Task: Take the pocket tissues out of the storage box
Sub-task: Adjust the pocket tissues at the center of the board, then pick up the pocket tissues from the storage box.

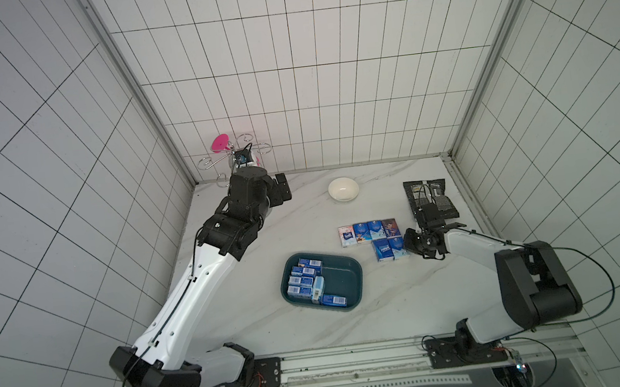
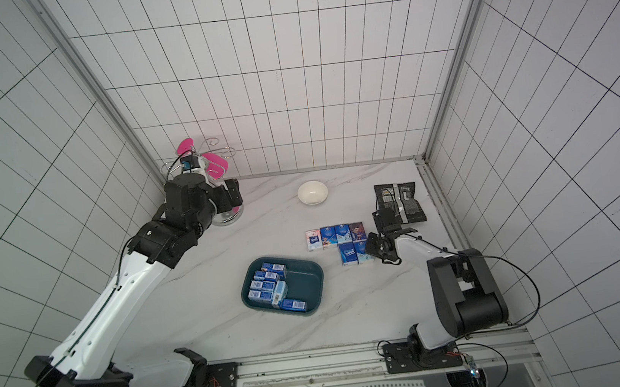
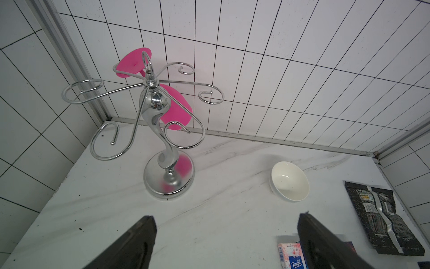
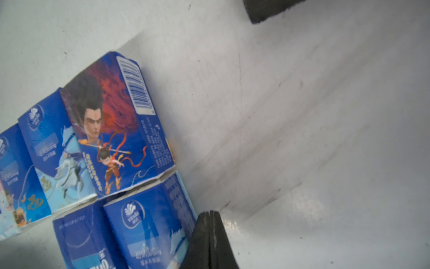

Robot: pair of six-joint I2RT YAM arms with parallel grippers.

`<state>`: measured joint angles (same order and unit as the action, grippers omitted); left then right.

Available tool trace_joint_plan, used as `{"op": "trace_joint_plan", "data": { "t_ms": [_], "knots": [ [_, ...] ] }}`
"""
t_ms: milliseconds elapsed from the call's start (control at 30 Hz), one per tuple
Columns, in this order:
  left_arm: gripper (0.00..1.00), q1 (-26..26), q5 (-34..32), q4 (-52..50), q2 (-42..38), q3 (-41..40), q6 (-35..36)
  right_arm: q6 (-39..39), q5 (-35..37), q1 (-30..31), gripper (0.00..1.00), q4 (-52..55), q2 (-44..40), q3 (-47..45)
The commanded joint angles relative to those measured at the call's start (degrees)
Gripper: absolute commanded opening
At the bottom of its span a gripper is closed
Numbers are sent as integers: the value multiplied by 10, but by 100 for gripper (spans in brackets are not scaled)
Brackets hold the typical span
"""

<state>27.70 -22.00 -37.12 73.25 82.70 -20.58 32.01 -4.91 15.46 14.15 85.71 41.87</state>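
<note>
Blue pocket tissues [image 4: 111, 130] just beside right hand [image 4: 210, 213] | pressed together, empty | left hand [image 3: 225, 216] apart

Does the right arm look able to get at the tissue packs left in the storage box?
Probably yes. The right gripper is shut and empty beside the packs on the table; the storage box is open-topped, bare on that arm's side. It would have to clear those packs and open first.

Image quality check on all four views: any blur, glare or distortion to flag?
Both top views: wall tiles bow from the wide lens; light even, shadows soft. Left wrist: sharp; pink reflection on the chrome stand base. Right wrist: pocket tissues go soft toward the lens; broad shadow band across the table.
</note>
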Motion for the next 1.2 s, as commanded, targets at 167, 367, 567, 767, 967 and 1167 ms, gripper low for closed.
{"op": "trace_joint_plan", "data": {
  "t_ms": [167,367,567,767,967,1167],
  "knots": [
    [98,2,-7,0,-14,7,3,-20,39,0,6,36,-20,4],
    [98,2,-5,-1,-8,7,3,-43,70,1,6,100,-52,43],
    [98,2,-10,-1,-7,-3,4,-78,106,60,20,148,-102,78],
    [98,1,-16,0,-4,-11,-1,-87,71,199,45,159,-133,139],
    [98,1,-13,9,-5,-27,-15,-104,49,335,57,132,-95,192],
    [98,1,-23,0,-12,-29,-8,-150,17,391,58,113,0,245]
  ]
}}
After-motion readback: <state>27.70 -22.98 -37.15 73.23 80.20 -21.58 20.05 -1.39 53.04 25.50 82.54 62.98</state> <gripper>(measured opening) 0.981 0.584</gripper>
